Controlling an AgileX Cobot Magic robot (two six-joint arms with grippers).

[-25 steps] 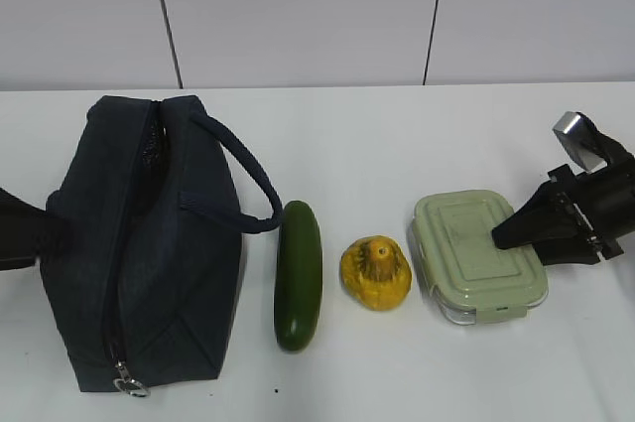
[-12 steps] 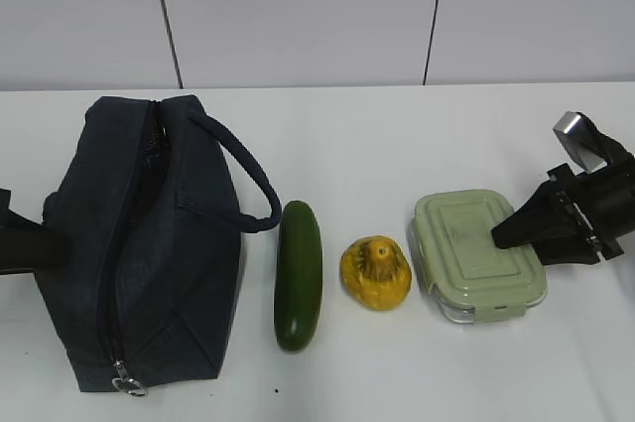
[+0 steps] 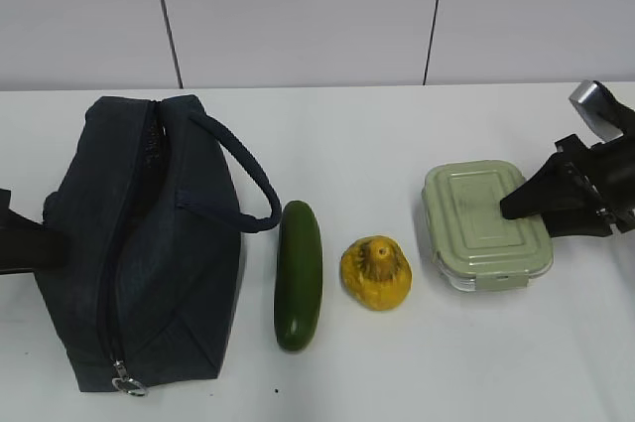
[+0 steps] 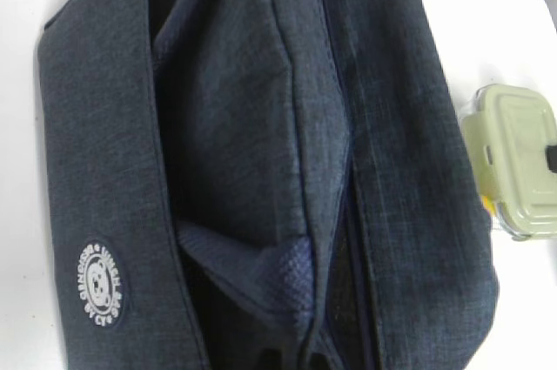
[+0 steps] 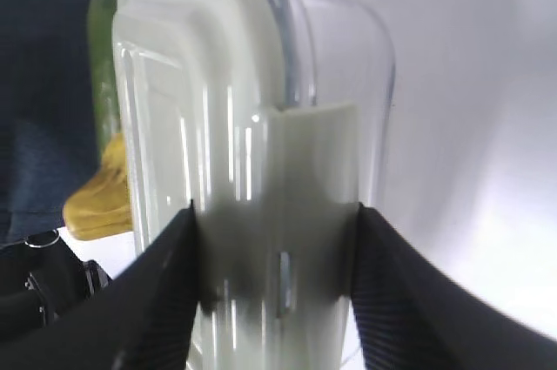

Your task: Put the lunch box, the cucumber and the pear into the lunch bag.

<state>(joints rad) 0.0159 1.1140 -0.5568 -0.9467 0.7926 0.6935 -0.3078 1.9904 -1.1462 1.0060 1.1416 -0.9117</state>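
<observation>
Right gripper (image 5: 274, 222) jaws part-open, clamped on lunch box (image 3: 484, 225) near bench's right edge, left gripper (image 3: 20, 243) closed against lunch bag (image 3: 139, 243) at left edge, round white badge (image 4: 102, 284), lettering unreadable

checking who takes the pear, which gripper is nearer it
Right. The right gripper is clamped on the lunch box beside the pear; the left gripper is beyond the lunch bag.

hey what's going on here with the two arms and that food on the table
The right gripper is clamped on the lunch box at one end, and the box looks raised off the table. The left gripper is shut against the side of the lunch bag. The cucumber and pear lie on the table between the bag and the box, untouched.
</observation>
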